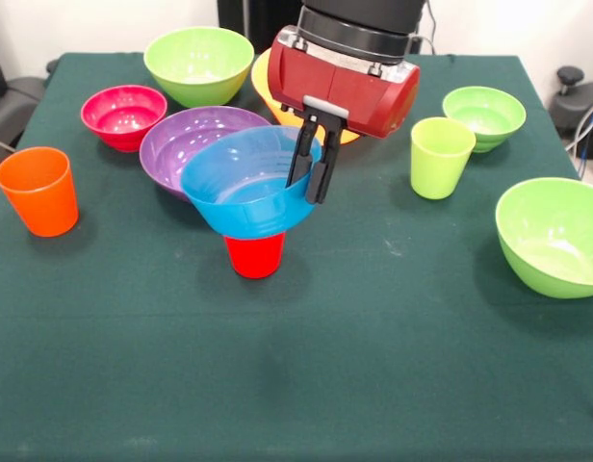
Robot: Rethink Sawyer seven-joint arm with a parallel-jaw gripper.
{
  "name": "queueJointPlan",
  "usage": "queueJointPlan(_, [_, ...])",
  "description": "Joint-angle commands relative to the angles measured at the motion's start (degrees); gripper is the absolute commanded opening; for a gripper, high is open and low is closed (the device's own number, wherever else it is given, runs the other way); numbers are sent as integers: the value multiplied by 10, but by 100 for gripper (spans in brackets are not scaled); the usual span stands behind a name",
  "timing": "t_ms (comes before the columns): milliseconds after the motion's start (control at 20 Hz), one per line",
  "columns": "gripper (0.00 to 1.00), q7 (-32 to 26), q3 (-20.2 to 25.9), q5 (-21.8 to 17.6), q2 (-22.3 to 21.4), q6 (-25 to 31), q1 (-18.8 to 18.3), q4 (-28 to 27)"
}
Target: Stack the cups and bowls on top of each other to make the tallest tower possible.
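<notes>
Front view: end effector (pixel 313 173) pinches the blue bowl (pixel 246 197) rim atop the red cup (pixel 255 256); it should release gently, keeping the bowl centred.

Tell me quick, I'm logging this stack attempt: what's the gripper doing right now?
Gripper: shut on the rim of the blue bowl, which sits on the red cup.

Bright even light, soft shadows, glossy glare on bowls (pixel 198 64), perhaps overhead
</notes>
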Motion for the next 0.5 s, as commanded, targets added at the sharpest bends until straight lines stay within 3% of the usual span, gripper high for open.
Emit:
queueJointPlan(50, [0, 7, 70, -44, 24, -16, -12, 47])
queueJointPlan(500, [0, -7, 73, -44, 23, 11, -15, 35])
